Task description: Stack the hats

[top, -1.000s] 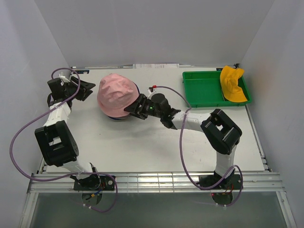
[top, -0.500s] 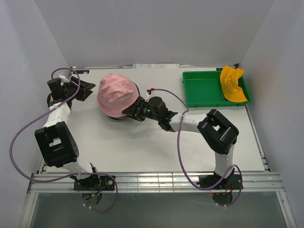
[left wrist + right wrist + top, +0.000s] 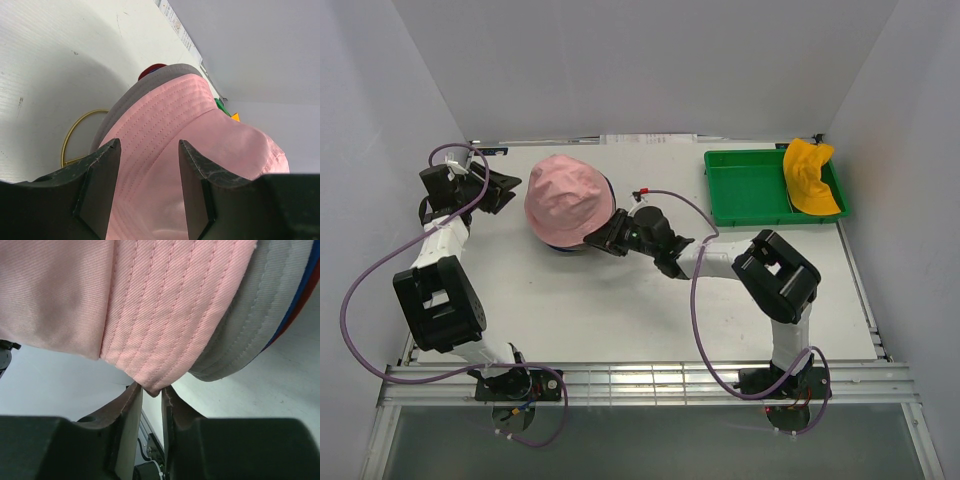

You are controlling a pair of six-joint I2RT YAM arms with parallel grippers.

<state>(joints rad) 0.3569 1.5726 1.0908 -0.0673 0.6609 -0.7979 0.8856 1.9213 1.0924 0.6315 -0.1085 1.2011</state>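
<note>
A pink hat [image 3: 567, 197] sits crown-up on top of a pile at the back left of the table. Under it the right wrist view shows a grey hat [image 3: 260, 325] and a blue brim edge [image 3: 307, 285]. A dark red hat [image 3: 152, 70] peeks out behind in the left wrist view. My right gripper [image 3: 592, 238] is at the pile's right side, its jaws [image 3: 151, 389] nipped on the edge of the pink brim. My left gripper [image 3: 512, 187] stands open just left of the pile, nothing between its fingers. A yellow-orange hat [image 3: 810, 178] lies over the green tray's right rim.
The green tray [image 3: 745, 190] stands at the back right. A thin yellow wire ring [image 3: 75, 132] lies on the table against the pile's left side. White walls close in the table on three sides.
My right gripper has stayed at the pile and its jaws have come together on the pink brim. The left arm has not moved.
</note>
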